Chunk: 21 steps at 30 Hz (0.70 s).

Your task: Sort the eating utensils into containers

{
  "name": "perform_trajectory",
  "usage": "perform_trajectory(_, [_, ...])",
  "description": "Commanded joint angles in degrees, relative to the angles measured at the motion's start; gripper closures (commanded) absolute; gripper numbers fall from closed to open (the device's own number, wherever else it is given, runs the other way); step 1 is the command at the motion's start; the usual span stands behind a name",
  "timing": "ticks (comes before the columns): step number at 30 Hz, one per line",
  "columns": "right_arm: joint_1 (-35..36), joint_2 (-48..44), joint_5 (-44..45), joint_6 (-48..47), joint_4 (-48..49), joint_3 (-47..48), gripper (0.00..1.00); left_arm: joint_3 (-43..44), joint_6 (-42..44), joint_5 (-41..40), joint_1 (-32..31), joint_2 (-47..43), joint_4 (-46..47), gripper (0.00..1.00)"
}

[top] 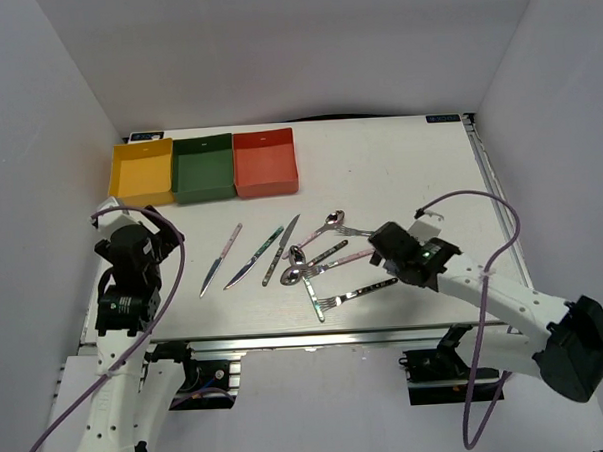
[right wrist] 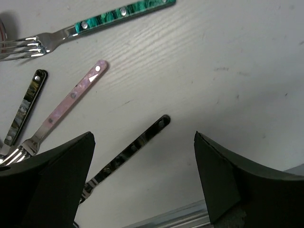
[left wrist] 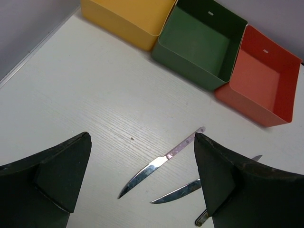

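While both arms hover with jaws wide apart, left gripper [left wrist: 141, 138] at 9 o'clock, right gripper [right wrist: 143, 137] at 4 o'clock, utensils [top: 292, 276] lie scattered mid-table; yellow bin [top: 142, 173], green bin [top: 203, 168], red bin [top: 265, 164] side by side at 11 o'clock.

Nothing can be read. A small white tag [left wrist: 209, 13] inside each of the yellow bin [top: 139, 170], green bin [top: 204, 170] and red-orange bin [top: 266, 169] shows no legible print, and a bluish strip [top: 442, 118] on the worktop's [top: 399, 172] far edge is too blurred
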Motion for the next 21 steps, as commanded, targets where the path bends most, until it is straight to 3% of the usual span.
perform_trajectory(1, [6.35,2.94,10.05,22.19,-5.79,2.24,0.11,0.38,0.15,0.44,0.23,1.73,-0.15,0.02])
perform_trajectory(5, [12.24,14.51,9.44,39.39,-11.22,4.94,0.21,0.29,0.33,0.79,0.32,1.91,-0.06,0.02])
perform_trajectory(10, [12.78,23.69,6.54,42.68,-14.31,9.53,0.31,0.2,0.33,0.97,0.06,1.21,0.03,0.02])
perform_trajectory(15, [13.04,24.05,2.67,42.87,-5.11,4.53,0.36,0.12,0.5,1.32,-0.29,1.74,0.12,0.02])
perform_trajectory(21, [13.04,26.06,0.03,47.08,-3.15,1.09,0.43,0.03,0.59,1.49,-0.38,1.91,0.29,0.02])
